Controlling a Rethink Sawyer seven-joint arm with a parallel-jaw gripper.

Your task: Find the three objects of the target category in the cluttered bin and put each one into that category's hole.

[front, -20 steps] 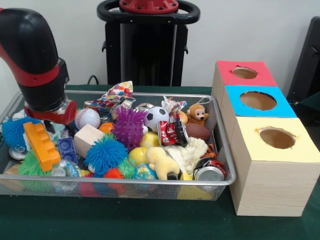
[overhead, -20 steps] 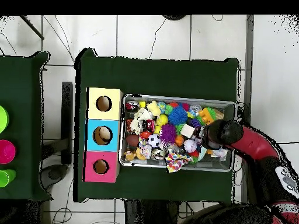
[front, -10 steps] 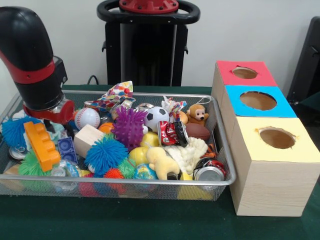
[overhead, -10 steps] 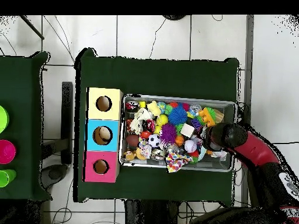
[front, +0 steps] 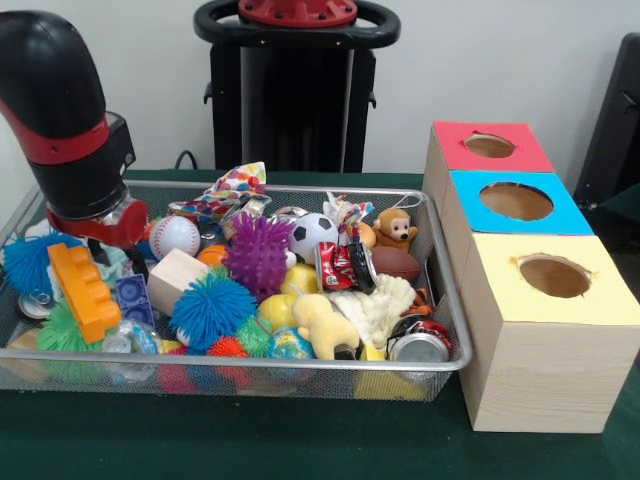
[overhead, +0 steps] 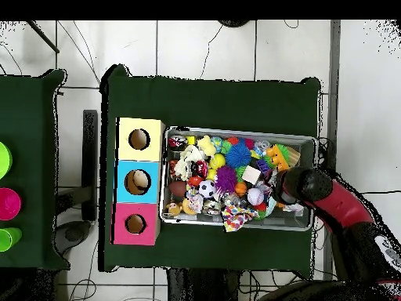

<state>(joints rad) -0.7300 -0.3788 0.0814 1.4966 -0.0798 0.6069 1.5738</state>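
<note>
A wire bin (front: 441, 300) holds a heap of toys: a baseball (front: 175, 236), a soccer ball (front: 313, 234), a purple spiky ball (front: 258, 253), a blue fuzzy ball (front: 211, 310), a wooden block (front: 177, 281), an orange brick (front: 82, 291), a monkey plush (front: 395, 229), a brown football (front: 396, 263) and crushed cans (front: 345, 266). My gripper (front: 110, 252) hangs low over the bin's left end, just left of the baseball. In the overhead view the gripper (overhead: 283, 188) is at the bin's (overhead: 239, 130) right end.
Three wooden boxes stand in a row beside the bin, with a red-topped hole (front: 489, 146), a blue-topped hole (front: 516, 201) and a yellow-topped hole (front: 554, 276). Coloured cups (overhead: 6, 202) sit on a separate table at the overhead view's left edge.
The arm has turned the gripper slightly. Nothing in the bin has visibly moved.
</note>
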